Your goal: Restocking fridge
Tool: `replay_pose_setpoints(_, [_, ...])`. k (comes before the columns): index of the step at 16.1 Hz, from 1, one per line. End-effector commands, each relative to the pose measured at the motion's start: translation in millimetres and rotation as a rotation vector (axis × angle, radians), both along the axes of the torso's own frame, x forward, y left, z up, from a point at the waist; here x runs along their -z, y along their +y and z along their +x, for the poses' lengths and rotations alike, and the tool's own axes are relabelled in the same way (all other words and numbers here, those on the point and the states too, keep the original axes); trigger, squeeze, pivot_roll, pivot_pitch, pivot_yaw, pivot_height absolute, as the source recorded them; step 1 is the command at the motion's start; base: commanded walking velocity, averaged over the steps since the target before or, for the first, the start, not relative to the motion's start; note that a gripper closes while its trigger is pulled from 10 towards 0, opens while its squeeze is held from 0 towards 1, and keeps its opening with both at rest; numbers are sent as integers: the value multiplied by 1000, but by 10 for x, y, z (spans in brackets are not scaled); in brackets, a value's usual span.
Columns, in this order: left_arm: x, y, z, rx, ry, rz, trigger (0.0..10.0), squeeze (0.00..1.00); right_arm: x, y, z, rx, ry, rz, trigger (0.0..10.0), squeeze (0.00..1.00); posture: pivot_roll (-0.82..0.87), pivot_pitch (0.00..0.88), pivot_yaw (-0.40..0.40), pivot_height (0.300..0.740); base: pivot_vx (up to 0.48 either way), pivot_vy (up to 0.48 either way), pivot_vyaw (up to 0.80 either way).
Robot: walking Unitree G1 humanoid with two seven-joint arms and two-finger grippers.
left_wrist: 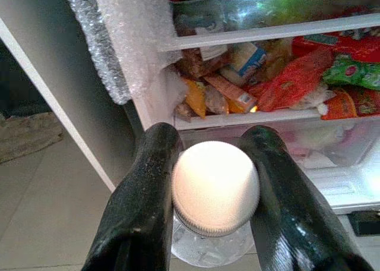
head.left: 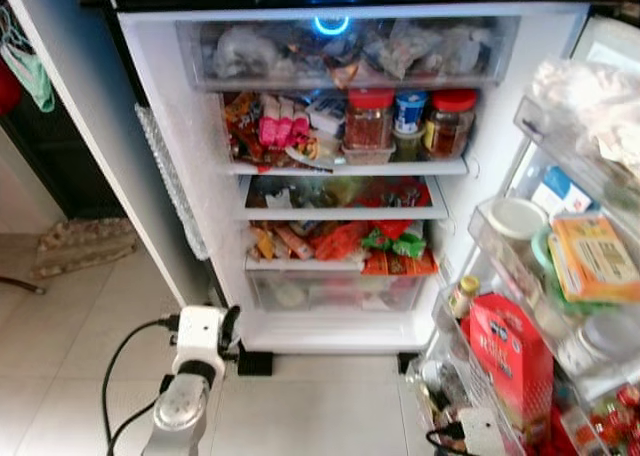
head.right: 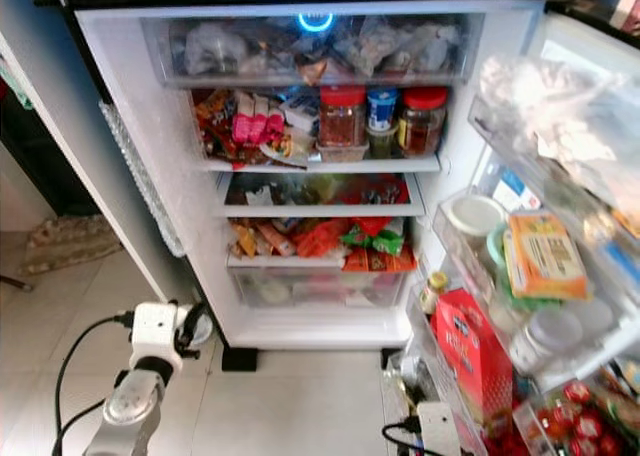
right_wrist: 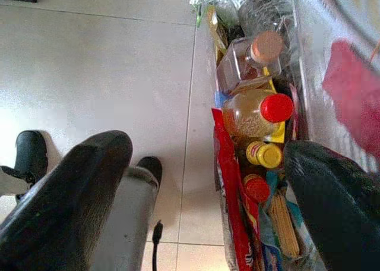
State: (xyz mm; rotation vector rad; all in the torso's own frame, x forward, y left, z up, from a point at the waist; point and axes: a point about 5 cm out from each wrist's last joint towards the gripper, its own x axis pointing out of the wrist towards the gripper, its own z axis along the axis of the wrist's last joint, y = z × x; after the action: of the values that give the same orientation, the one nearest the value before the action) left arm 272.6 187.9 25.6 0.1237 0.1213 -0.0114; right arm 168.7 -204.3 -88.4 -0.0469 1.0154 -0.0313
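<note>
Open white fridge (head.left: 160, 126) already crowded with packets and jars. Left pincer (left_wrist: 215, 194) clamped round white-capped clear plastic bottle (left_wrist: 215, 185), held low before bottom drawer (not yet shelved). Right pincer (right_wrist: 208, 194) spread wide, empty, over door rack (right_wrist: 297, 69).

Head eyes face fridge (head.left: 340, 176) (wrists nearer).
</note>
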Motion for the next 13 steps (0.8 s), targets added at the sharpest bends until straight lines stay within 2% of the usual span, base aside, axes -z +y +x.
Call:
replay_pose_setpoints(1, [-9, 4, 5, 3, 2, -8, 10000, 0, -4, -4, 3, 12, -10, 9, 10000, 0, -64, 0, 5, 666, 0, 0, 0])
replay_pose_setpoints(4, [-20, -3, 16, 4, 1, -10, 10000, 0, -4, -5, 4, 15, -8, 5, 10000, 0, -63, 0, 5, 666, 0, 0, 0])
replay_pose_setpoints(8, [-1, -65, 30, 35, 26, -51, 10000, 0, 0, -7, -4, 16, -4, 6, 10000, 0, -65, 0, 5, 666, 0, 0, 0])
replay_pose_setpoints(9, [-8, -91, 51, 37, 31, -90, 10000, 0, -1, -11, -3, 14, -4, 2, 10000, 0, -60, 0, 1, 666, 0, 0, 0])
replay_pose_setpoints(13, [-33, -101, 79, 45, 29, -90, 10000, 0, -3, -12, 1, 11, -5, 2, 10000, 0, -57, 0, -1, 666, 0, 0, 0])
